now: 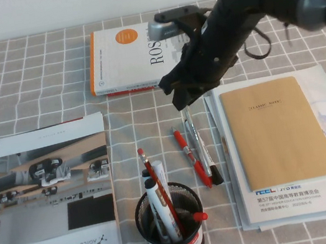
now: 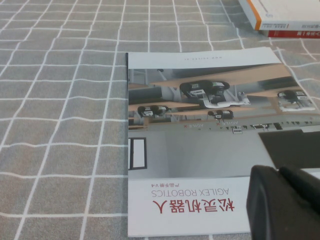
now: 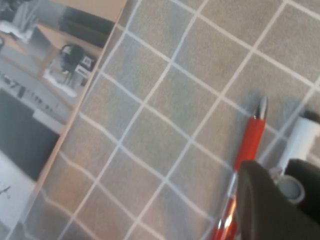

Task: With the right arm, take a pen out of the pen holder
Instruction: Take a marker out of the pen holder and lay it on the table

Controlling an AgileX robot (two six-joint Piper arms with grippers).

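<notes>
The left claw (image 2: pixel 280 175) is parked way off to the left of the working one, hovering short of the AgileX brochure (image 2: pixel 200 150). It looks pressed together with nothing in it.

Next over is the mesh pen holder (image 1: pixel 148 225). It sits nearer the robot than the right claw (image 1: pixel 181 98), a bit to its left and well apart from it. A leaning red pen (image 1: pixel 149 173) and a fat marker (image 1: pixel 164 213) stand in it.

Just under the right claw, three pens show against the checked cloth: a loose red pen (image 1: pixel 192 158), a white marker with a black cap and, just beside them, a grey pen (image 1: pixel 195 136) whose top end runs right up to the claw. The claw is pinching that grey pen. Off to its right is the tan notebook (image 1: pixel 279 133).

My worry is that if it only has the grey pen by the tip, the pen could swivel or drop and knock the loose red pen. And if it goes for the holder instead, bumping those leaning pens might tip it.
</notes>
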